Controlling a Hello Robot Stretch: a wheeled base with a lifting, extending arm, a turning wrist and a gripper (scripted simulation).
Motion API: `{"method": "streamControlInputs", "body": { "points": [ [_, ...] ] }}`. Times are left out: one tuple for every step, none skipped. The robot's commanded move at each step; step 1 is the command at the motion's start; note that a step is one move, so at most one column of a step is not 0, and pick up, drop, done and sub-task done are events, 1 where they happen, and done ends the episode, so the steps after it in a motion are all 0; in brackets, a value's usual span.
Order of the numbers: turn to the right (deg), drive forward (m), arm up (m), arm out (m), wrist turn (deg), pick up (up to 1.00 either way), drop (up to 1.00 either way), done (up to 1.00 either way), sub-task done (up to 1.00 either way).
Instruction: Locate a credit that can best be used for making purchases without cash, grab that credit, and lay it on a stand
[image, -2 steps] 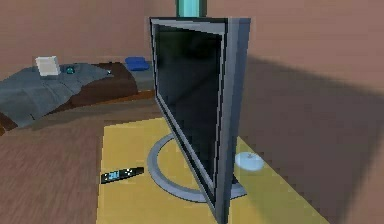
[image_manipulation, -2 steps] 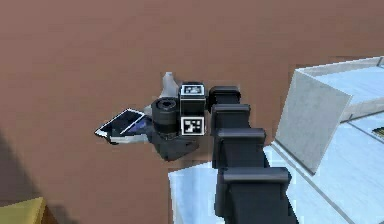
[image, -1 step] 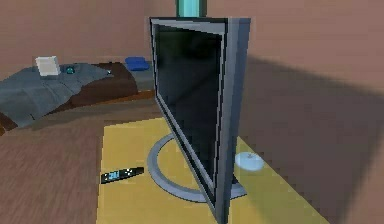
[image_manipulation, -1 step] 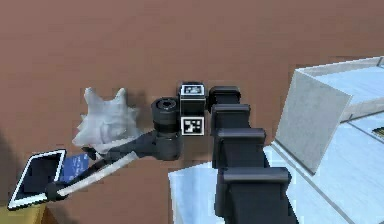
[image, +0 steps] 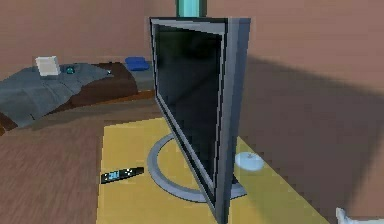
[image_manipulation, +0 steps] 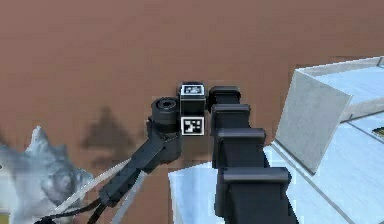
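Brown walls backed both views. On the bed (image: 30, 100), at the forward view's left, lay a white boxy thing (image: 46, 66) and, just beside it along the bed's far edge, a small flat teal scrap (image: 70, 71) — possibly the credit card, though too small to tell. Nearer, a dark remote (image: 122, 177) lay by the left edge of the matte yellow stand (image: 125, 145), left of the glossy television (image: 195, 100) on its grey ring foot. In the arm side view a pale crumpled shape (image_manipulation: 35, 170) sat behind the gripper (image_manipulation: 88, 203) (so I could not tell whether it held anything), whose thin fingers slanted down-left from the ribbed dark arm (image_manipulation: 240, 150). If the scrap was the card, it lay well apart from the gripper — a drive would probably come first.
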Motion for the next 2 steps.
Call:
{"method": "streamControlInputs", "body": {
  "points": [
    [0.0,0.00,0.00,0.00,-3.0,0.00,0.00,0.00,0.00],
    [0.0,0.00,0.00,-0.14,0.0,0.00,0.00,0.00,0.00]
  ]
}}
